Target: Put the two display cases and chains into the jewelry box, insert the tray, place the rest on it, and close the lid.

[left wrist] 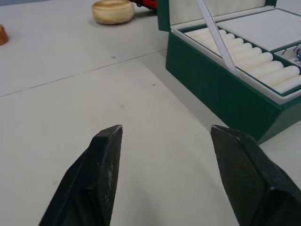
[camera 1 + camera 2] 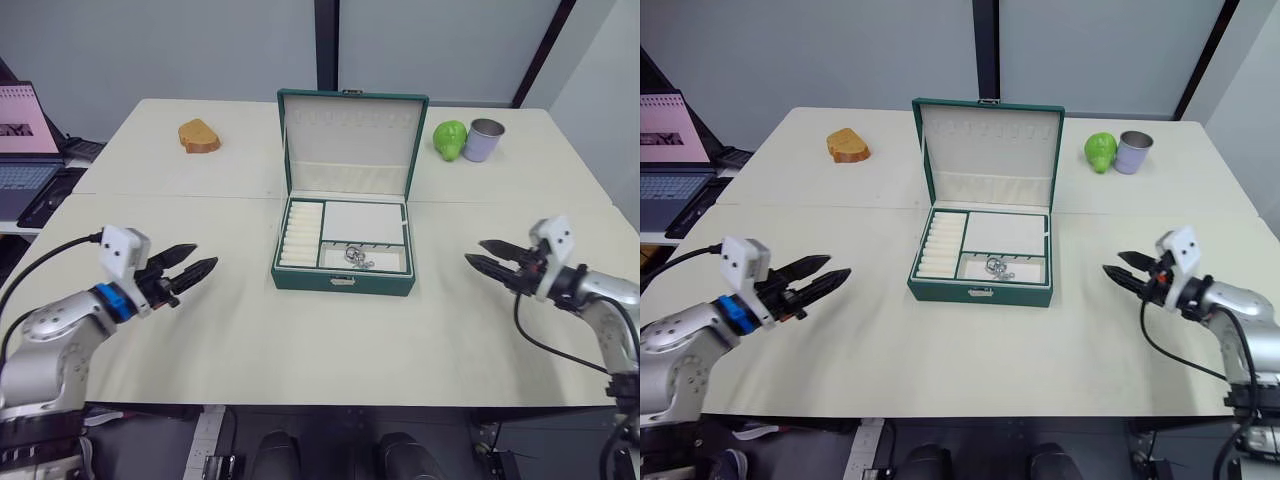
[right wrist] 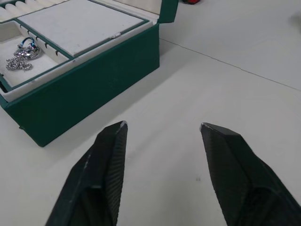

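The jewelry box [image 2: 343, 281] stands open at the table's middle, with its lid [image 2: 350, 130] upright and the cream lining facing me. The tray [image 2: 362, 222] sits inside the box, ring rolls on its left. The rest [image 2: 358, 258], a small silvery heap, lies in the tray's front compartment; the right wrist view shows this heap [image 3: 21, 55] too. The two display cases and the chains are hidden. My left gripper [image 2: 204, 256] hovers open left of the box, nothing between its fingers [image 1: 106, 155]. My right gripper [image 2: 475, 251] hovers open to the right, also holding nothing.
At the back left of the table [image 2: 250, 340] lies a brown bread-like piece [image 2: 199, 136]. A green fruit [image 2: 450, 140] and a grey cup [image 2: 484, 140] stand at the back right. A laptop [image 2: 25, 140] sits on a side desk to the left.
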You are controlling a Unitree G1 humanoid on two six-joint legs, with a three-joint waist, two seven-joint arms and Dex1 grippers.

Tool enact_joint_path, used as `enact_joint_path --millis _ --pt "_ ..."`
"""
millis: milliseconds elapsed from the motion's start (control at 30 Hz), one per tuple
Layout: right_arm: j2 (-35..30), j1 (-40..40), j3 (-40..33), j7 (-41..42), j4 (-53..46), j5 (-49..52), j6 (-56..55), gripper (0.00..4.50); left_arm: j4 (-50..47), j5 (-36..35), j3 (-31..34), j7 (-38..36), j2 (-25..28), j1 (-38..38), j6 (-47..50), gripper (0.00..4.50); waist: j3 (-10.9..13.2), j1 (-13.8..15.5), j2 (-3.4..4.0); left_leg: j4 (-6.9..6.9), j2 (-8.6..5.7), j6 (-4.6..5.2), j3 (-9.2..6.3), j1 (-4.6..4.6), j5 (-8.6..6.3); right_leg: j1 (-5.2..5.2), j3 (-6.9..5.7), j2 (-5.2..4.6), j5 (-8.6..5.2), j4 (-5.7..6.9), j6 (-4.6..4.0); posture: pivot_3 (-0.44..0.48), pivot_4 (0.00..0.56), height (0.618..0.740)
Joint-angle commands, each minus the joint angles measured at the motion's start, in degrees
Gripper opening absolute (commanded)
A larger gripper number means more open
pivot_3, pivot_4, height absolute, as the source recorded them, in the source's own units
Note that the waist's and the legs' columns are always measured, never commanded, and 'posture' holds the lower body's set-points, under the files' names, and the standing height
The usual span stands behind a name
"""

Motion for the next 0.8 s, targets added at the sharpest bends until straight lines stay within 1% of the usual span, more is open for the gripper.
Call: enact_joint_path --millis 33,133,167,200,267,400,567,733,800 --pt "1.90 -4.03 3.64 -0.39 3.37 -3.38 -3.30 1.56 3.95 2.30 -3.37 0.16 -2.05 -5.55 -2.19 1.44 0.00 0.01 0.00 0.01 0.00 0.00 0.00 -0.01 0.00 -0.02 0.00 0.00 0.00 0.03 0.00 0.000 0.150 0.740" --pt "4.36 -8.35 6.54 -0.32 7.88 -5.83 -5.55 0.86 9.39 4.53 -5.91 0.08 -4.48 -10.23 -4.13 0.54 0.00 -0.11 0.00 0.06 0.00 0.00 0.00 -0.02 0.00 -0.06 -0.01 0.00 0.00 0.10 0.00 0.000 0.150 0.740" --pt "5.02 -9.59 7.36 -0.17 9.56 -6.64 -6.48 0.57 11.12 5.13 -6.44 -0.01 -5.14 -11.45 -4.90 0.16 0.00 -0.17 0.00 0.08 -0.01 0.00 0.01 -0.03 0.00 -0.09 0.00 0.00 0.00 0.14 0.00 0.000 0.150 0.740" --pt "5.86 -10.91 8.19 -0.11 11.32 -7.31 -7.28 0.43 13.15 5.80 -7.00 -0.05 -5.85 -12.74 -5.84 0.02 0.00 -0.21 0.00 0.08 0.00 0.00 0.02 -0.04 0.00 -0.12 0.01 0.00 0.00 0.15 0.00 0.000 0.150 0.740" --pt "8.01 -13.76 9.74 0.05 14.86 -8.32 -8.76 0.02 17.08 6.83 -8.23 -0.64 -7.52 -15.30 -7.61 0.00 0.00 -0.38 0.00 0.11 0.00 0.00 0.02 -0.03 0.01 -0.14 -0.01 0.00 0.00 0.19 0.00 0.000 0.150 0.740" --pt "9.91 -16.41 10.37 0.58 18.57 -9.15 -10.52 0.02 20.84 7.81 -9.25 -1.86 -9.26 -17.84 -9.61 0.00 0.00 -1.04 0.00 0.12 0.01 0.00 0.02 -0.09 0.01 -0.29 -0.01 0.02 0.00 0.33 0.00 0.000 0.150 0.740" --pt "12.27 -18.96 10.86 1.04 21.78 -9.65 -11.86 0.02 20.80 7.74 -10.95 -3.11 -11.57 -19.97 -9.44 0.00 0.00 -1.29 0.00 0.16 0.02 -0.01 0.00 -0.14 0.01 -0.31 -0.06 0.00 0.00 0.36 0.00 0.000 0.150 0.740" --pt "13.70 -18.67 10.93 2.84 20.43 -8.74 -10.62 0.02 18.32 7.16 -11.98 -5.34 -12.08 -19.24 -7.44 0.00 -0.01 -1.55 0.00 0.15 0.03 -0.01 -0.02 -0.14 0.01 -0.31 -0.07 0.02 0.00 0.39 0.00 0.000 0.150 0.740" --pt "13.57 -17.45 11.25 4.67 18.03 -7.65 -8.74 0.02 15.86 7.42 -13.26 -7.15 -10.98 -17.62 -5.81 0.00 0.00 -1.60 0.00 0.13 0.02 0.00 -0.02 -0.15 0.01 -0.31 -0.07 0.01 0.00 0.39 0.00 0.000 0.150 0.740"
